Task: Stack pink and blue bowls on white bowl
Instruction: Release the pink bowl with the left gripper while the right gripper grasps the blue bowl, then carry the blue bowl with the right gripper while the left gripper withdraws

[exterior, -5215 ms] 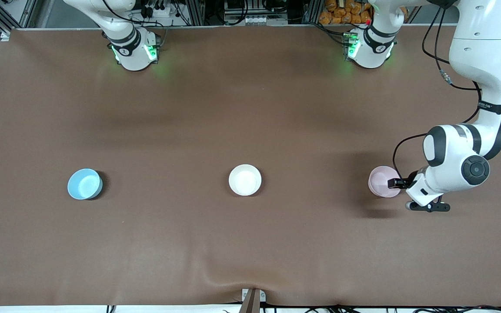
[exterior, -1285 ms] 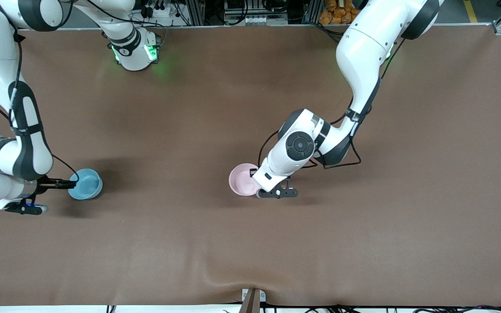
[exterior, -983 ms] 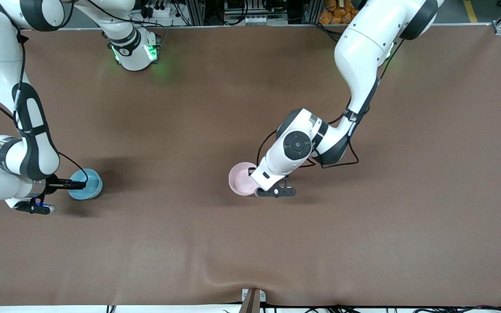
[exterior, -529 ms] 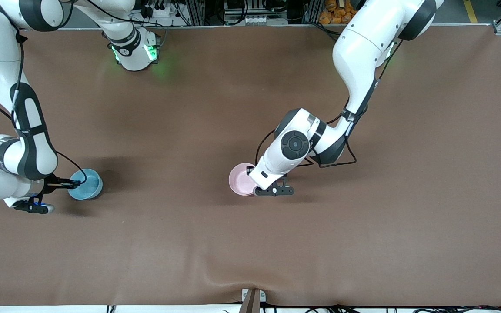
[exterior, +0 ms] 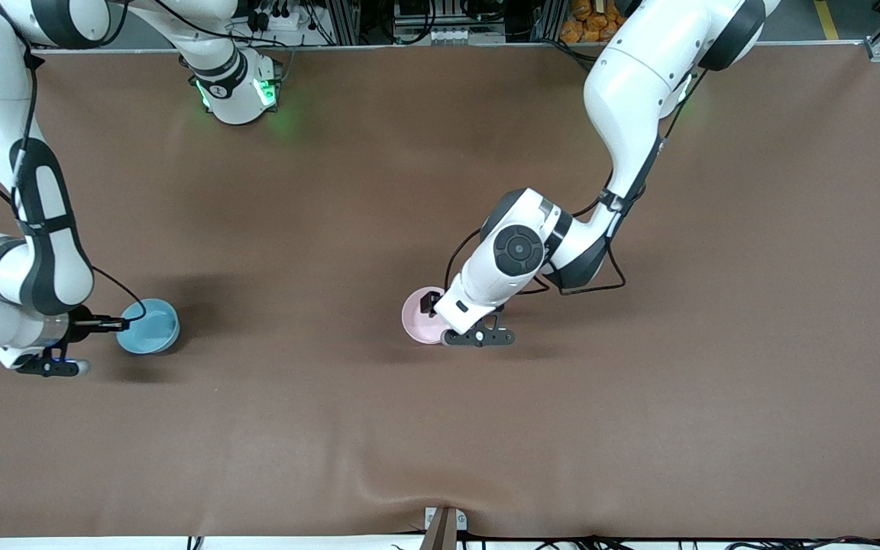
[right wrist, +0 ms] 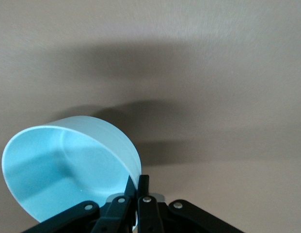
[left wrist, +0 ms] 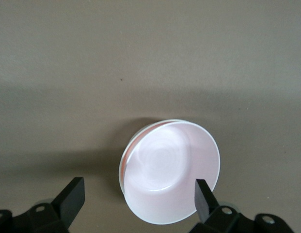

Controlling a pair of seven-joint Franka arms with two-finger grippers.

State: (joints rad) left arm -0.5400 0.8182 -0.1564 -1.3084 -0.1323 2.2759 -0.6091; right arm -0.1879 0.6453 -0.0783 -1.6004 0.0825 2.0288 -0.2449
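Note:
The pale pink bowl (exterior: 418, 318) sits mid-table, nested in the white bowl, which is hidden in the front view. In the left wrist view only a thin rim of the white bowl (left wrist: 138, 134) shows round the pink bowl (left wrist: 165, 165). My left gripper (exterior: 431, 304) is open at the pink bowl's rim (left wrist: 138, 191), one finger over the rim and the other clear outside it. The light blue bowl (exterior: 150, 327) is toward the right arm's end of the table. My right gripper (exterior: 122, 324) is shut on the rim of the tilted blue bowl (right wrist: 63, 165), as the right wrist view (right wrist: 138, 182) shows.
The brown table cover (exterior: 440, 428) has a raised wrinkle near its edge closest to the front camera. The two arm bases (exterior: 237, 92) (exterior: 650, 84) stand along the farthest edge.
The left arm carried the pink bowl from its end of the table onto the white bowl and lowered it. The right gripper closed on the blue bowl's rim and tipped it.

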